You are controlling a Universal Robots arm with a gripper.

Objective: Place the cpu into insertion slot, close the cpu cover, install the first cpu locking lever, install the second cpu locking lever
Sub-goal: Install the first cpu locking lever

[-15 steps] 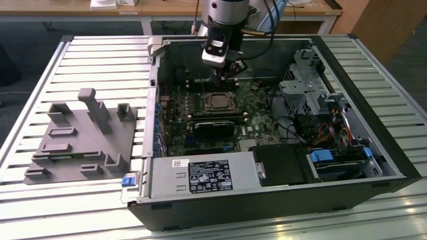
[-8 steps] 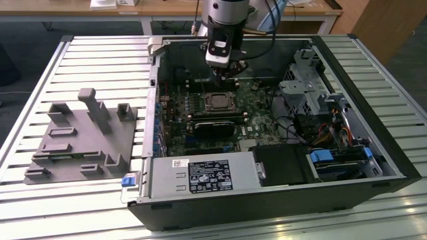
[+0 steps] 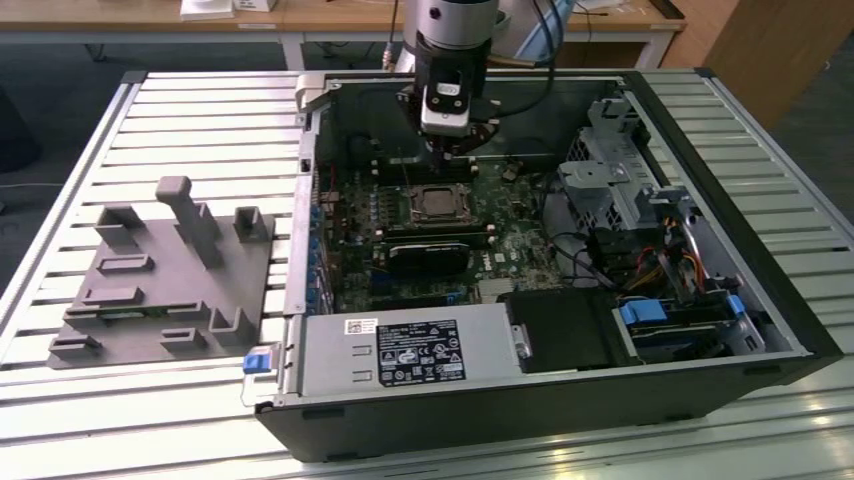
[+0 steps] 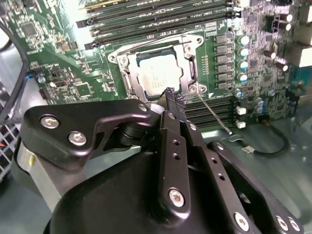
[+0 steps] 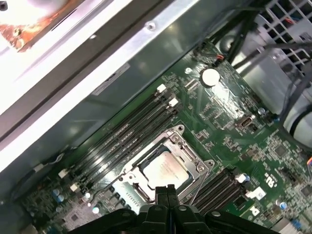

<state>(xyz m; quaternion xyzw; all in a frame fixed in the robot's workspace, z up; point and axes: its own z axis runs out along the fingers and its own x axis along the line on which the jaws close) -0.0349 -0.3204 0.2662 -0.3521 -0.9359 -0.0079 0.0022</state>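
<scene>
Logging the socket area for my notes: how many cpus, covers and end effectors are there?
cpu: 1
cover: 1
end effector: 1
Total: 3

The cpu (image 4: 161, 77), a pale silvery square, lies flat in the insertion slot (image 3: 410, 205) on the green board. The cpu cover (image 4: 191, 61), a silvery frame, lies down around it (the chip's face shows through its window). One thin locking lever (image 4: 214, 114) angles away from the socket's corner
</scene>
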